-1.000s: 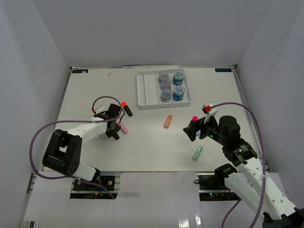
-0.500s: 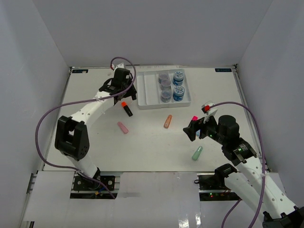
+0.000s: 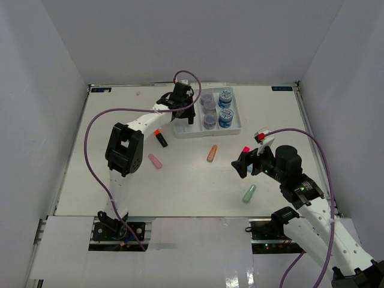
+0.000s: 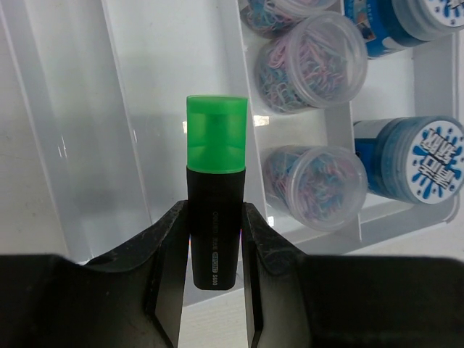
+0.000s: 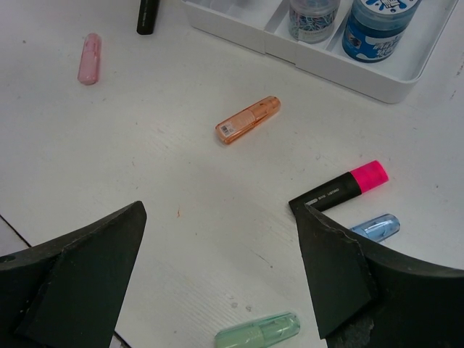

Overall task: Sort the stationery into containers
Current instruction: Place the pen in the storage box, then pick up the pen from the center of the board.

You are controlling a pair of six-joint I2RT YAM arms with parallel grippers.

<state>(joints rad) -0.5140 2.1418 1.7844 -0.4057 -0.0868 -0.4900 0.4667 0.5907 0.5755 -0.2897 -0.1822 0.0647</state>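
Left gripper point(image 4: 215, 214) is pinching green-capped highlighter point(image 4: 215, 145) over white tray point(image 4: 80, 145); right gripper point(image 5: 221, 217), at tray's 5 o'clock, is hovering, fingers spread.

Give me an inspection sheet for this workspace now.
Surface: white table, no spills seen.
Job's things: tray holds three grey jars and two blue-labelled jars. Loose highlighters on the table: orange-capped, pastel pink, pastel orange, pink-capped, pastel blue, mint.
Clutter: nothing seen.
End effectors: left end effector shut on green-capped highlighter, above the tray; right end effector open, empty, above the table.
Cables: left purple cable and right purple cable loop along their arms.
Surroundings: plain white walls.
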